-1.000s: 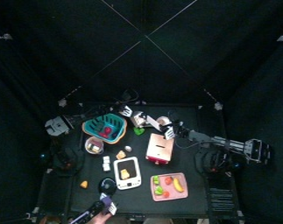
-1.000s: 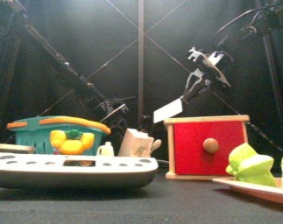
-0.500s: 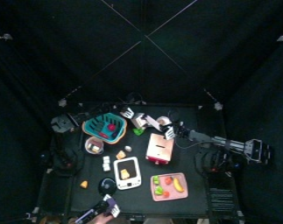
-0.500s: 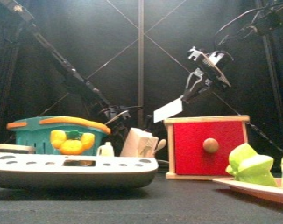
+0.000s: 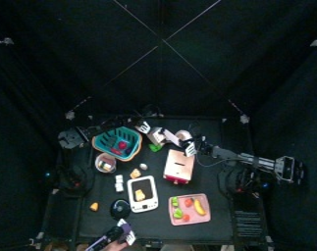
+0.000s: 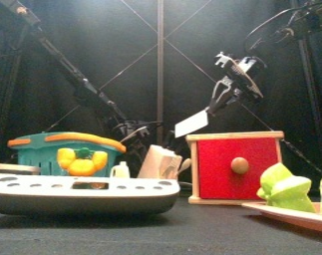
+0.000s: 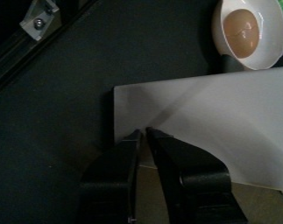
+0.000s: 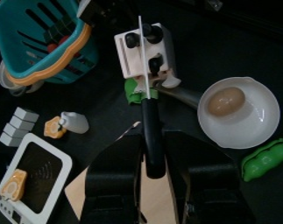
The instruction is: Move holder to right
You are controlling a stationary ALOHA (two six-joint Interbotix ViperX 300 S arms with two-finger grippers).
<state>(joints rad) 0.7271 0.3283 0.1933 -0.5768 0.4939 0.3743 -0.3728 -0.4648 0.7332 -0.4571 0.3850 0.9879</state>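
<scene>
Both grippers closed empty (left gripper [image 7: 145, 140] over a white block [image 7: 214, 122], right gripper [image 8: 152, 131] short of the holder [image 8: 38, 44]), so clipping neighbours looked likely.

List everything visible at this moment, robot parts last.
holder: one, teal, table's back left.
box: one, wooden with a red front, table's middle.
pink tray: one, front right, toy food on it.
white tray: one, dark inside, front, left of the pink tray.
bowl: one, white, a brownish egg in it, back middle.
pea pod: one, green, beside the bowl.
knife block: one, white, near the bowl.
knife: one, white blade and black handle, held above the table.
left gripper: black, at the knife block's edge.
right gripper: black, shut on the knife.
</scene>
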